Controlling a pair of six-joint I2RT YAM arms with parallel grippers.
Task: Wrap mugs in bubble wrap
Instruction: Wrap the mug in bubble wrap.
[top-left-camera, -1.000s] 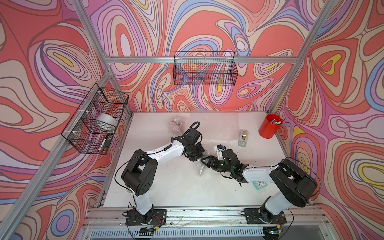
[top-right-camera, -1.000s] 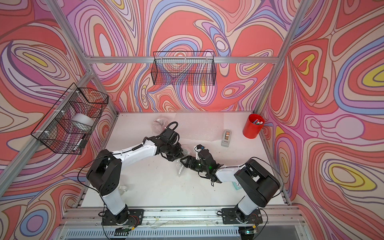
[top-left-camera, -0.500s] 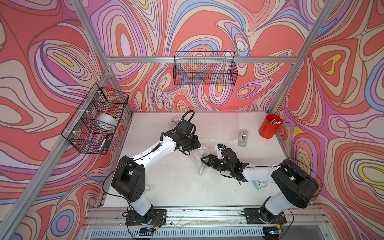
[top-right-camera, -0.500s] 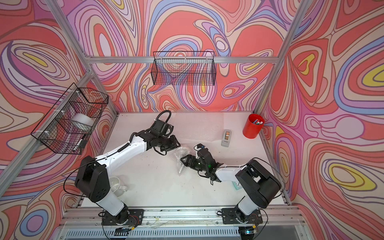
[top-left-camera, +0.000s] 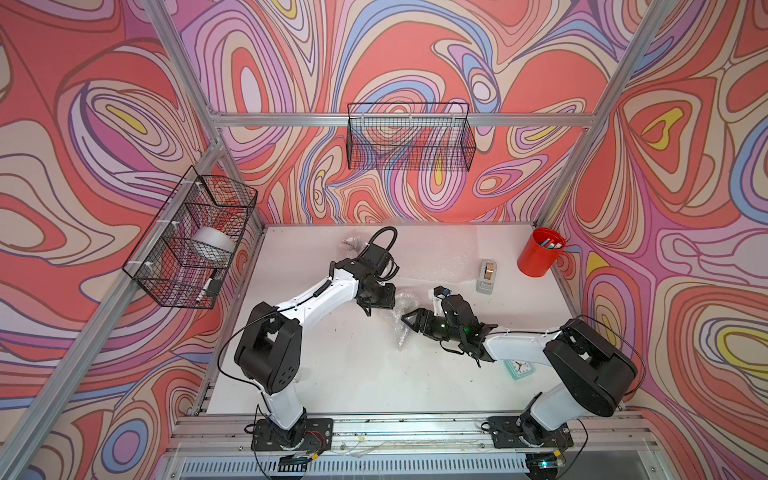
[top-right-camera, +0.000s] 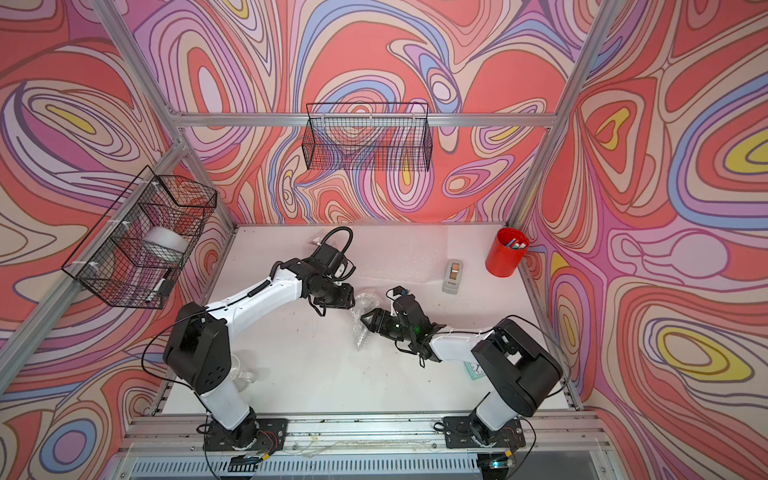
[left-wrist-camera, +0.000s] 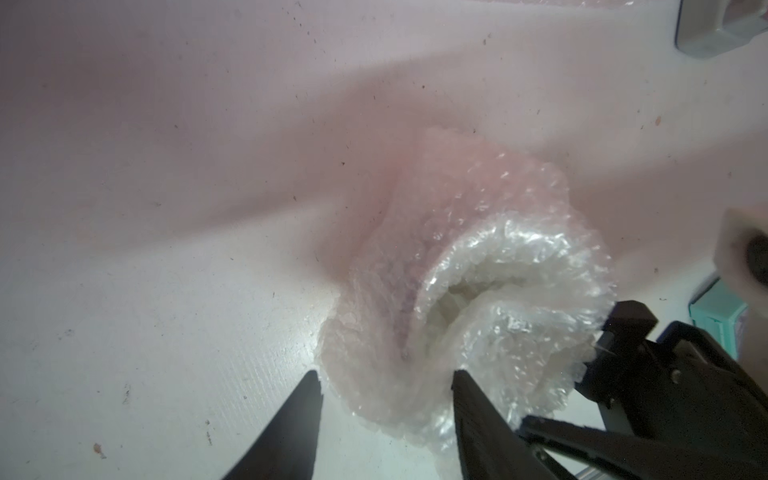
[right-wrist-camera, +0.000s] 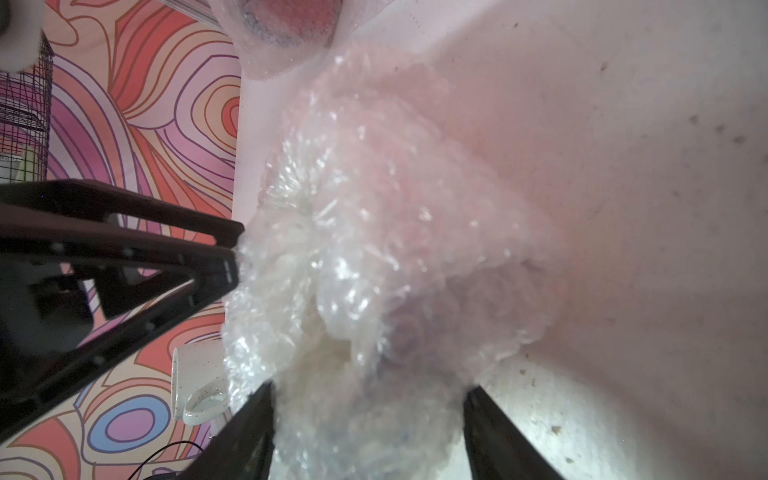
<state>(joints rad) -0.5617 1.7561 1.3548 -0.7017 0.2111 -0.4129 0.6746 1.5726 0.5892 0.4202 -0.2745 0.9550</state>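
Finding: the bubble-wrap bundle (top-left-camera: 400, 302) lies mid-table between my two grippers. What it holds I cannot make out through the plastic. One end gapes open towards my left wrist camera (left-wrist-camera: 478, 257).

Right gripper (right-wrist-camera: 368, 399): jaws closed on the bundle's sides, with wrap filling the whole gap between them.

Left gripper (left-wrist-camera: 386, 378): jaws spread and gripping nothing. Only the bundle's near edge sits between the tips.

Other task items: a far bundle (top-left-camera: 352, 242) at the back of the table shows red through its wrap (right-wrist-camera: 286, 25). A white speckled mug (right-wrist-camera: 195, 382) stands bare and upright towards the left wall. A flat bubble wrap sheet (top-left-camera: 436, 253) lies at the back.

Assessment: I judge the step to be closing the open end.
- My right gripper should hold firm without crushing, since the plastic is slippery and springy.
- My left gripper should take the loose lip, not the bulk, fold it over the mouth and tuck it in.
- Letting go too soon would likely let the fold spring open.

Markings: no brand, label or writing is legible anywhere.
- The tape dispenser (top-left-camera: 486, 276) shows no readable mark.
- The red pen cup (top-left-camera: 540, 251) is plain.
- The teal clock (top-left-camera: 517, 368) shows hands only.
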